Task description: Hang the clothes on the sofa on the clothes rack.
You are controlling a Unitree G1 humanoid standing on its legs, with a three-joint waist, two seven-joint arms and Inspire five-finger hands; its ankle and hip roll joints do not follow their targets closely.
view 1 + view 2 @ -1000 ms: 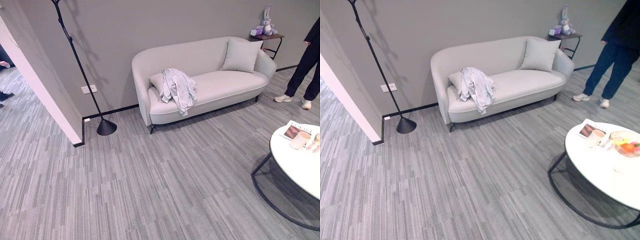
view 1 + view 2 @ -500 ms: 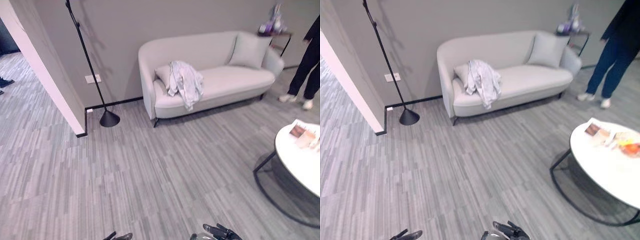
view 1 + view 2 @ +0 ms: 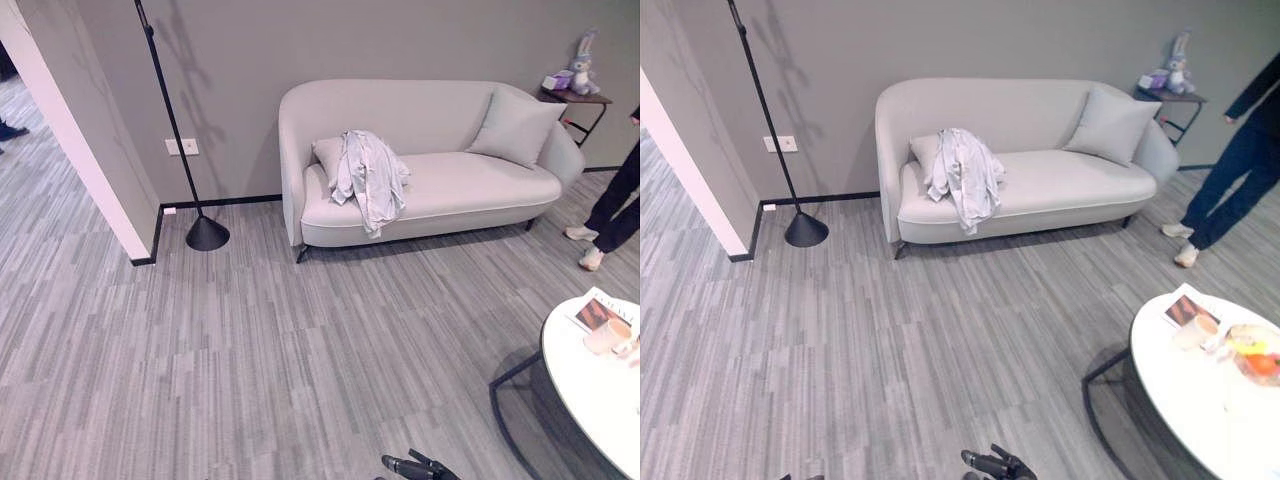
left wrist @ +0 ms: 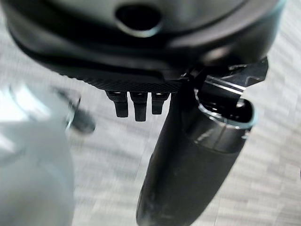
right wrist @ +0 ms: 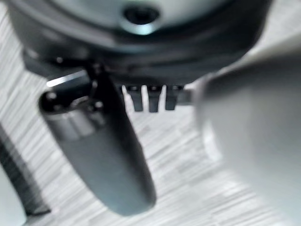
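A pale grey-white shirt (image 3: 370, 175) lies crumpled over a cushion on the left part of the light grey sofa (image 3: 470, 185), one sleeve hanging over the seat's front edge. The clothes rack (image 3: 172, 125) is a thin black pole on a cone base (image 3: 207, 234), standing by the wall left of the sofa. My right hand (image 3: 412, 466) shows at the near edge of the floor, far from both. In the wrist views my left hand (image 4: 141, 61) and right hand (image 5: 150, 61) hang over the carpet with straight fingers and nothing in them.
A round white table (image 3: 590, 390) on a black frame stands at the near right, with a magazine (image 3: 1185, 309), a cup and a fruit bowl (image 3: 1255, 362). A person (image 3: 1230, 170) stands right of the sofa. A white wall corner (image 3: 75, 140) juts out at left.
The whole picture has shifted, so the camera has moved. My right hand's fingers came into the lower edge of the eye views. The shirt lies on the sofa as before.
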